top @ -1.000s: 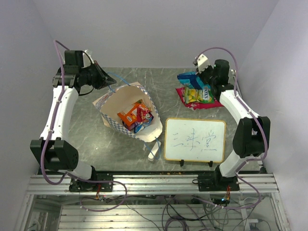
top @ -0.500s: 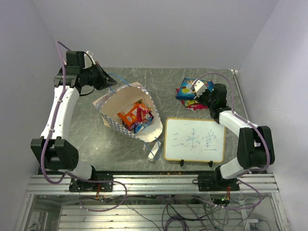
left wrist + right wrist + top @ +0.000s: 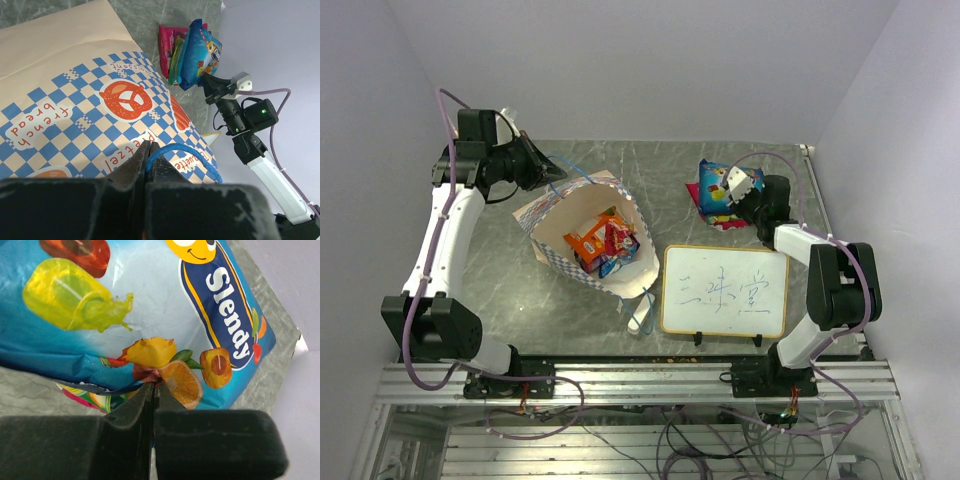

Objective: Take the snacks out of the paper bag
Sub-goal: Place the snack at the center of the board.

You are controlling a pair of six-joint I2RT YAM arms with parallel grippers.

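Two arms are at work on the counter (image 3: 520, 290), judged from the top view with 6 o'clock at the arm bases.

- 4 o'clock, nearest: framed whiteboard (image 3: 725, 290) with blue writing, well apart from both sets of jaws.
- 9 o'clock of centre: paper bag (image 3: 560, 215), mouth gaping toward the overhead camera, checkered band showing along its near rim. In the left wrist view, the bag's (image 3: 60, 75) outer wall carries a pretzel print and blue-and-white checks.
- Inside the bag: orange packet (image 3: 583, 243) and red packet (image 3: 620, 238) side by side, touching. A sliver of blue shows beneath them, but I cannot tell what it is.
- 10 o'clock, at the bag's far rim: left gripper (image 3: 548, 172). In its wrist view, the left gripper's (image 3: 150, 146) jaws are pressed together on the blue cord handle (image 3: 182, 150), which loops out to the right.
- 2 o'clock, far right: right gripper (image 3: 728, 190) at the loose pile. In its wrist view, the right gripper's (image 3: 152, 385) jaws are closed tight, pinching the lower edge of the blue packet (image 3: 150, 305), which is printed with fruit.
- The blue packet (image 3: 718, 176) stands on edge in the left wrist view (image 3: 200, 52), with a yellow-green packet (image 3: 176, 55) and a pink-red packet (image 3: 165, 47) just behind it. All three are outside the bag.
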